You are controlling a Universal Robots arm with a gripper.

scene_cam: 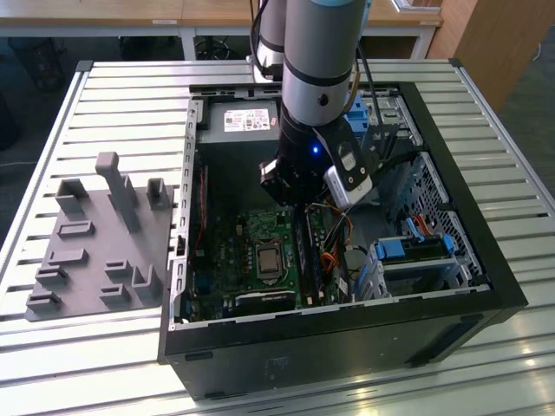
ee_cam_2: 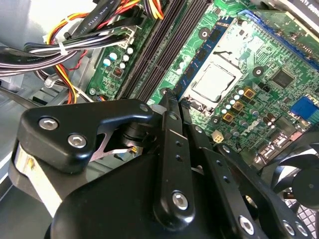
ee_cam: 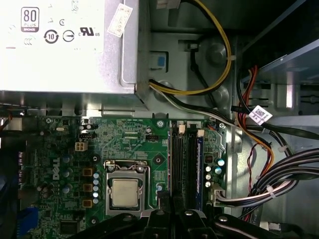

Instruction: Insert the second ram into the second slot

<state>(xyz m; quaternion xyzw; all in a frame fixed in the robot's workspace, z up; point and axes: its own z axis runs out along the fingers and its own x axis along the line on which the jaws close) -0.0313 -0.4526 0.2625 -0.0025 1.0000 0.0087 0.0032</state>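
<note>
An open computer case (scene_cam: 486, 286) lies on the slatted table, and my gripper (scene_cam: 297, 201) hangs inside it over the green motherboard (scene_cam: 230, 251). The black ram slots (ee_cam: 183, 159) run beside the processor socket (ee_cam: 124, 191), just ahead of my gripper (ee_cam: 167, 213). A thin dark-blue ram edge (ee_cam: 199, 162) stands along the outer slot. In the second wrist view another blue strip (ee_cam_2: 202, 55) lies between the slots (ee_cam_2: 164, 47) and the socket. My gripper (ee_cam_2: 175, 105) has its fingers close together, with a blue ram stick held between them. That stick is the second ram.
A grey power supply (ee_cam: 65, 45) sits beyond the motherboard. Bundles of cables (ee_cam: 279, 169) crowd the side of the slots, near the blue drive-bay brackets (scene_cam: 408, 251). A grey holder fixture (scene_cam: 95, 238) stands on the table at the exterior view's left.
</note>
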